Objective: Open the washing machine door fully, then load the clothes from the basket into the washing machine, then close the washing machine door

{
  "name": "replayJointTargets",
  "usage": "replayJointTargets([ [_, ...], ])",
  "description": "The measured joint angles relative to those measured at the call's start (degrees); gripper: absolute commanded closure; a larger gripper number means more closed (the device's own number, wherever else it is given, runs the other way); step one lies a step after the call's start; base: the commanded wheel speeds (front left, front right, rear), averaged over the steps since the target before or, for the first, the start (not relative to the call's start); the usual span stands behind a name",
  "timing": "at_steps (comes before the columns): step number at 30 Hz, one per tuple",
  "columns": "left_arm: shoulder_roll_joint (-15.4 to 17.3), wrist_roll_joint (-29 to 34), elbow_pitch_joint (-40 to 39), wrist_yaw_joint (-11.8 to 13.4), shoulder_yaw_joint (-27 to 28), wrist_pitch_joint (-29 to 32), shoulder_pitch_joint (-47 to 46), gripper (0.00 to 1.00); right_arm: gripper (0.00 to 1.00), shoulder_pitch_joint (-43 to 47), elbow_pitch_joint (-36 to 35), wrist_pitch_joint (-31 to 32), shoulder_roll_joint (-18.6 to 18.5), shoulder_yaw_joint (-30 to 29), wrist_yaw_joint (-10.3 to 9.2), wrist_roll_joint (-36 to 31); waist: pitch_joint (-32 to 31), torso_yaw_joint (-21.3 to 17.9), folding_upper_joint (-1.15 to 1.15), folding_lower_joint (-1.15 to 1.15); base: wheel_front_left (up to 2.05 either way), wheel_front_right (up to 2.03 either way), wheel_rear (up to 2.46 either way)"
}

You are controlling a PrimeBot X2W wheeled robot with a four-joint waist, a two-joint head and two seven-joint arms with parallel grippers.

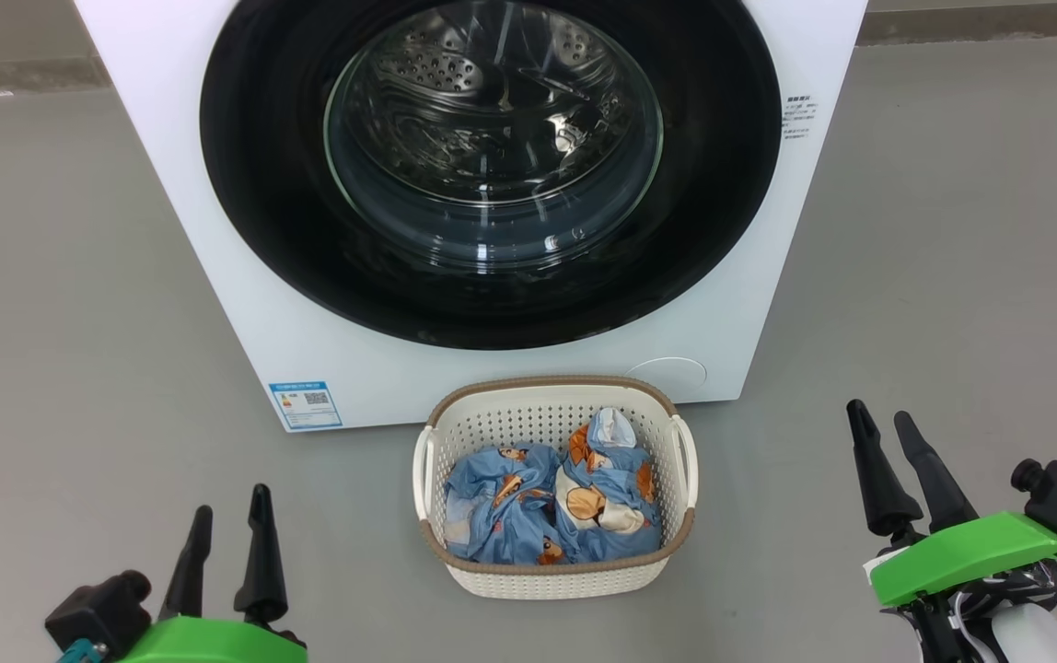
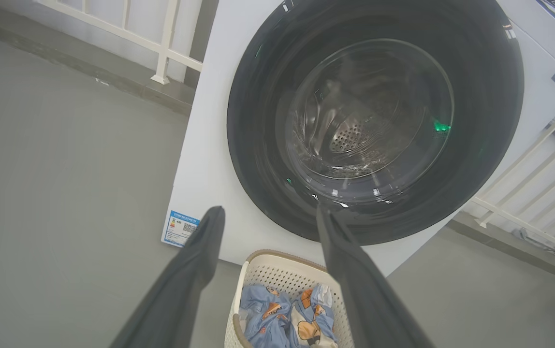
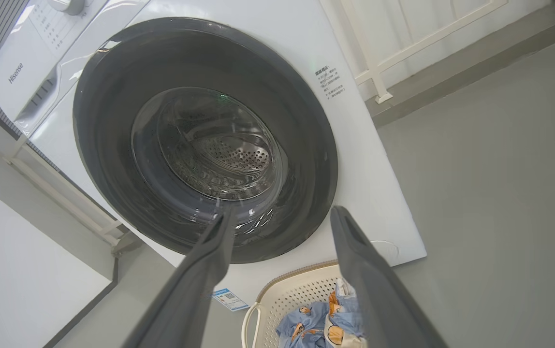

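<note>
The white washing machine [image 1: 215, 230] stands ahead with its washing machine door [image 1: 261, 184] closed flat against the front, black rim around a clear glass bowl. On the floor in front sits the cream basket [image 1: 547, 580] holding the clothes [image 1: 547, 502], two light blue printed bundles side by side. My left gripper [image 1: 231, 511] is open at the lower left, left of the basket, holding nothing. At the lower right my right gripper [image 1: 880, 419] is open and empty, right of the basket. Both wrist views look up at the door [image 2: 258, 145] [image 3: 108, 145] over the basket [image 2: 277, 263] [image 3: 287, 295].
Grey floor [image 1: 77, 322] spreads on both sides of the machine. White railings [image 2: 161, 43] [image 3: 379, 58] stand behind it. A blue label sticker [image 1: 305, 403] marks the machine's lower left front.
</note>
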Motion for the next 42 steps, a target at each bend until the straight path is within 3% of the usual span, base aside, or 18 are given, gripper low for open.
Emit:
replayJointTargets([
  [14,-0.01,9.13,2.65,0.47,-0.43,-2.36,-1.28,0.00,0.00,-1.12,2.14,-2.26,-0.65,1.79,0.00,-11.18,-0.14,-0.03,0.00,0.00,0.00,0.00,0.00],
  [31,-0.03,19.60,3.39,0.47,-0.76,-5.09,-2.16,0.00,0.00,-2.59,4.02,-5.05,-1.77,3.71,0.01,-20.27,-0.63,0.27,0.00,0.00,0.00,0.00,0.00],
  [42,-0.08,19.85,3.41,0.45,-0.67,-5.09,-2.16,0.00,0.00,-3.42,4.44,-5.10,-1.89,3.74,0.01,-21.52,-0.60,0.12,0.00,0.00,0.00,0.00,0.00],
])
